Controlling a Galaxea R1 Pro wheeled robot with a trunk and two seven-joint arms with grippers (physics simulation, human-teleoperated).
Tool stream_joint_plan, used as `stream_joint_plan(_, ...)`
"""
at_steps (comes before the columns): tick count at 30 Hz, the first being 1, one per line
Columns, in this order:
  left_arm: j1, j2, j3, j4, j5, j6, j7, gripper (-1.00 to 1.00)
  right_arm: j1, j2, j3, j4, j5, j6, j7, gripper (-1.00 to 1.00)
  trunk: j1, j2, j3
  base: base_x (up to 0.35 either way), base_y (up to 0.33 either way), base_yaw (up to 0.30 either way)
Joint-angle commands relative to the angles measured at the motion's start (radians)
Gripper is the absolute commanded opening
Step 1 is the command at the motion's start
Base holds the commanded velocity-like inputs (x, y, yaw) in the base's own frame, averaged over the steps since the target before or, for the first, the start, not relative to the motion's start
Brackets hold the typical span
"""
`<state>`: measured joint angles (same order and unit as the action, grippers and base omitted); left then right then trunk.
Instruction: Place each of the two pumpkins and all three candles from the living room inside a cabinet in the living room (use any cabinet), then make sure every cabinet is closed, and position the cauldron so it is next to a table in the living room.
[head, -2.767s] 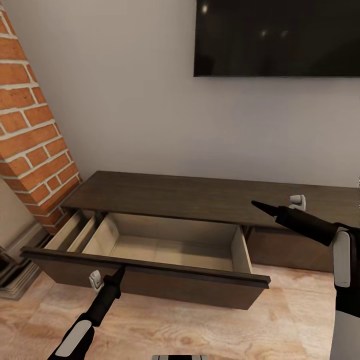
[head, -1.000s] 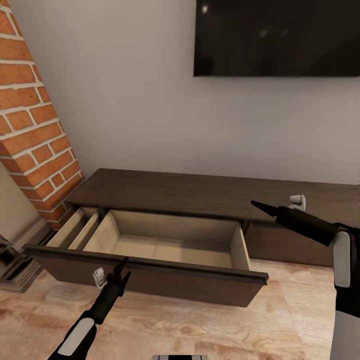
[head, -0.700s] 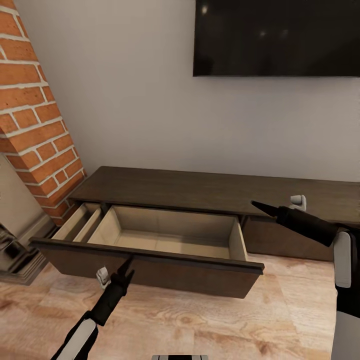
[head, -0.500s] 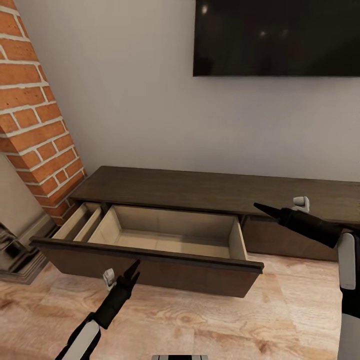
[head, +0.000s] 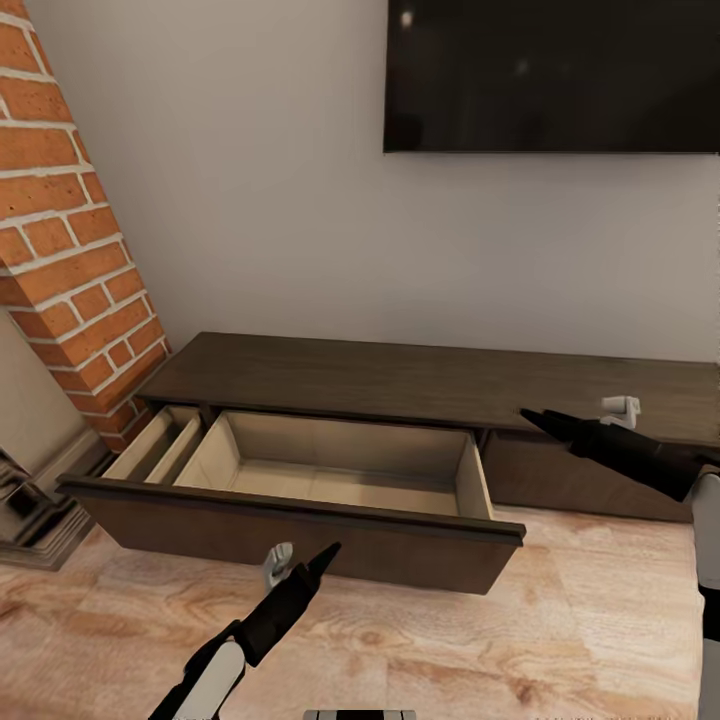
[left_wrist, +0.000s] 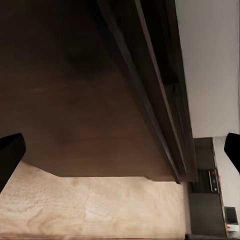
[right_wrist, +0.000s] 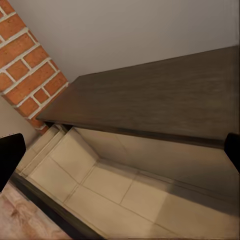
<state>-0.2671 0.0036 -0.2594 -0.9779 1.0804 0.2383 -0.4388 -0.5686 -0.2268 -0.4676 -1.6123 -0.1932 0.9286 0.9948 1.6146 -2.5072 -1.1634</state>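
The long low dark-brown cabinet (head: 420, 380) stands against the wall with its wide drawer (head: 330, 475) pulled out, its pale inside bare. My left gripper (head: 318, 558) is open, low over the floor just in front of the drawer's dark front panel (left_wrist: 75, 100), apart from it. Off the drawer's right corner my right gripper (head: 535, 420) hovers open, in front of the cabinet's top edge; its wrist view looks down into the drawer's inside (right_wrist: 115, 190) and over the cabinet top (right_wrist: 165, 95). The pumpkins are out of view.
A red brick column (head: 70, 230) rises left of the cabinet, with a pale fireplace base (head: 25, 510) at its foot. A black television (head: 550, 75) hangs on the wall above. Light wood floor (head: 420, 640) stretches in front of the drawer.
My left gripper has come away from the drawer front's top edge, moving right and back toward me. The right gripper has drifted slightly right and down. The drawer stays pulled out.
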Motion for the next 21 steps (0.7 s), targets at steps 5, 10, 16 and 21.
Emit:
stream_joint_plan(5, 0.009, 0.005, -0.011, -0.031, 0.008, 0.012, 0.058, 1.00, 0.003, -0.018, -0.004, 0.000, 0.002, 0.007, 0.003, 1.00, 0.000, 0.000, -0.001, 0.000, 0.000, -0.178)
stream_joint_plan(10, 0.013, -0.002, -0.017, -0.045, 0.003, 0.014, 0.175, 1.00, 0.005, -0.023, 0.000, 0.000, 0.004, 0.008, -0.052, 1.00, 0.000, 0.000, -0.001, 0.000, 0.000, -0.248)
stream_joint_plan(16, 0.014, 0.003, -0.052, -0.048, -0.035, 0.021, 0.205, 1.00, 0.004, -0.021, 0.003, 0.000, 0.004, 0.009, -0.170, 1.00, 0.000, 0.000, -0.001, 0.000, 0.000, -0.265)
stream_joint_plan(21, 0.014, -0.005, -0.078, -0.046, -0.053, 0.018, 0.223, 1.00, 0.004, -0.019, 0.006, 0.000, 0.004, 0.008, -0.208, 1.00, 0.000, 0.000, -0.001, -0.157, -0.033, -0.269)
